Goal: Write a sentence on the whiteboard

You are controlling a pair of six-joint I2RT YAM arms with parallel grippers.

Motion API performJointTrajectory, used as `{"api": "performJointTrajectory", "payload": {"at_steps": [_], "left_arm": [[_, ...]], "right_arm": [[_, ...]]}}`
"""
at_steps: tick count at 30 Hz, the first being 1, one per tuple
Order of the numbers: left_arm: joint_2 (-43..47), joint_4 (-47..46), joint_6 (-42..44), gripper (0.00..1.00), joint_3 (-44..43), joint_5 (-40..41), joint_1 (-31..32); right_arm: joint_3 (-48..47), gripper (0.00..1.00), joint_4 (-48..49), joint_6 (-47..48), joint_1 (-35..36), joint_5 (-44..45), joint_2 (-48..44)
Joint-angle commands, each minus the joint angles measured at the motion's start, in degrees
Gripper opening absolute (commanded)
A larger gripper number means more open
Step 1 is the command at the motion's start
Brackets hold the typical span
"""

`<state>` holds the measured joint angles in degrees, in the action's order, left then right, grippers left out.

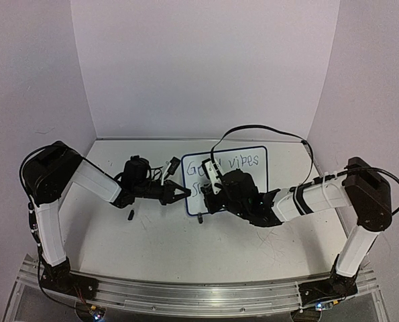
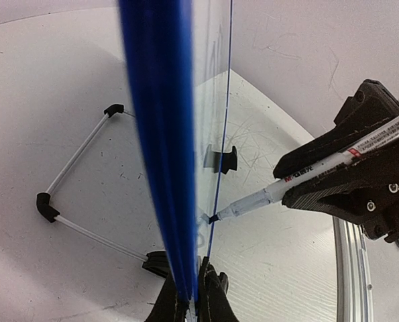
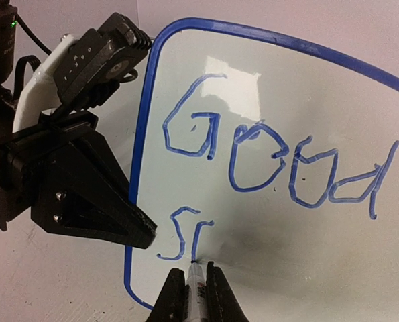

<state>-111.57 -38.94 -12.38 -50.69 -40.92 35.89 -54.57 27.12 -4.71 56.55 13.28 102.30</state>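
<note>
With the left end effector (image 2: 191, 294) pinching the frame edge of the whiteboard (image 1: 253, 180), upright on the tabletop (image 1: 152, 235), the right end effector (image 3: 194, 290), closed around the marker (image 2: 306, 176) touching the second line, should press lightly and stroke slowly, keeping the sentence (image 3: 273, 157) legible
</note>
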Motion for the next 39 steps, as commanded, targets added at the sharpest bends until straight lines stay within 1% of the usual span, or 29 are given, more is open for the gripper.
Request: {"api": "performJointTrajectory", "payload": {"at_steps": [1,24,30,39], "left_arm": [[0.71,4.66,3.07,0.00,-1.51,8.71,-0.47],[0.64,5.17,3.59,0.00,-1.61,8.98,-0.39],[0.80,5.32,3.68,0.00,-1.57,9.16,-0.39],[0.41,5.42,3.68,0.00,-1.87,8.99,-0.27]], "right_arm": [[-0.41,0.00,0.29,0.27,-1.01,4.52,-1.82],[-4.72,0.00,2.31,2.95,-3.61,6.49,-2.55],[-4.01,0.00,2.26,2.48,-3.74,5.74,-2.57],[-0.09,0.00,0.83,-0.21,-3.03,2.68,-2.77]]}}
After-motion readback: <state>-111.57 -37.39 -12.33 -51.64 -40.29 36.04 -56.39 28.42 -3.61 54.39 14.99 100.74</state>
